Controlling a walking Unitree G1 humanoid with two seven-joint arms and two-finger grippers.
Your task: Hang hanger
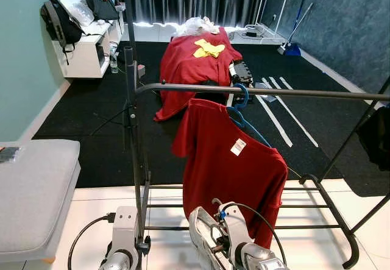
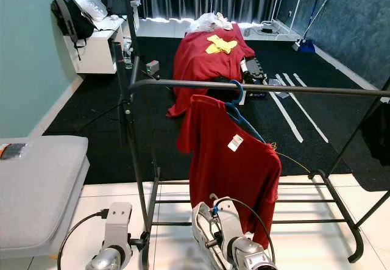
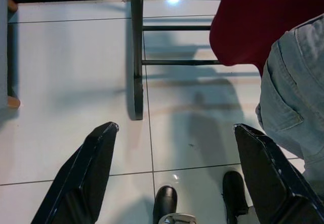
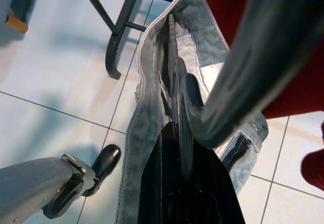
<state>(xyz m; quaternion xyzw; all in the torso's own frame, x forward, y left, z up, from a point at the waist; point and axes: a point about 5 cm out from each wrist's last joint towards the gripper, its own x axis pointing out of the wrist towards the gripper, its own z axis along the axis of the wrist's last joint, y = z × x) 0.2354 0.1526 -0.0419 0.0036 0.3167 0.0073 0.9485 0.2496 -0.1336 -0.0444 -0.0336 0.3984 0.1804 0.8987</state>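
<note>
A black clothes rack stands in front of me. A red T-shirt hangs from its top bar on a blue hanger. In the right wrist view my right gripper is shut on a hanger with a grey hook. Pale blue jeans are draped on that hanger, low beside the shirt's hem. My left gripper is open with nothing between its fingers and points down at the white tile floor. The jeans hang to one side of it.
A grey padded bench stands close on my left. The rack's base bars and foot cross the tiles ahead. A dark garment hangs at the rack's right end. Beyond, on black carpet, a red cloth covers something.
</note>
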